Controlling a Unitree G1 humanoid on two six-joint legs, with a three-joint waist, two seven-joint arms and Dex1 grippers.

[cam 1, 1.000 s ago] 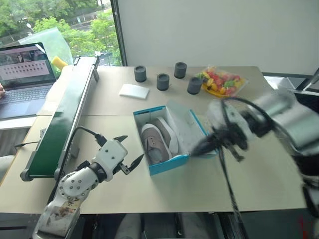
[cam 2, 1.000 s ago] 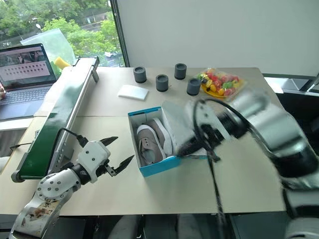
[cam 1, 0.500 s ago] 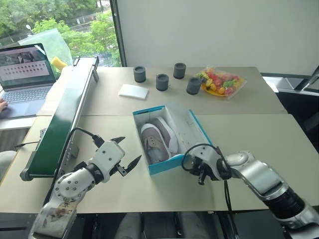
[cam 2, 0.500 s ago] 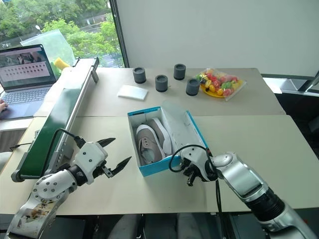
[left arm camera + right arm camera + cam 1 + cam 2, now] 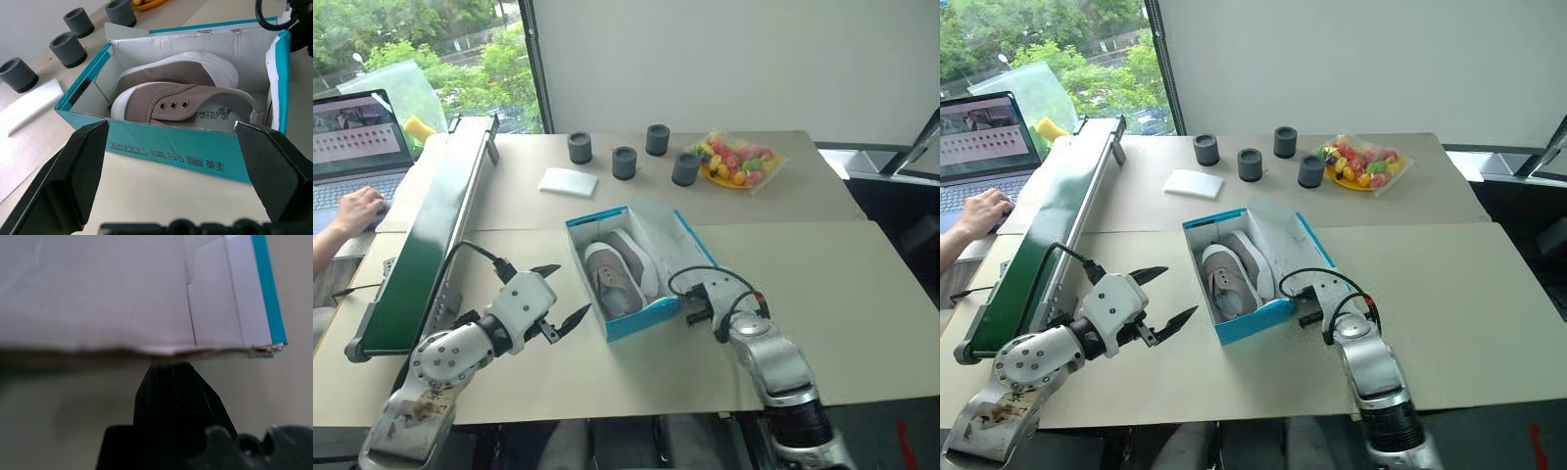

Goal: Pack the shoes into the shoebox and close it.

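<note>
Shoes (image 5: 619, 274) in box (image 5: 641, 318), lid (image 5: 680, 250) open at 3 o'clock. R gripper (image 5: 697, 305) pinched shut, empty, under lid edge; L gripper (image 5: 563, 315) wide. Next: lift lid over toward 9.

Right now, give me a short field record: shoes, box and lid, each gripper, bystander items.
shoes: both inside the box, side by side
shoebox: open on the table, lid folded out toward the right arm
left gripper: open, beside the box, apart from it
right gripper: shut, tips under the lid's edge
person's hand: on the laptop
other: green conveyor, four dark cylinders, fruit tray
</note>
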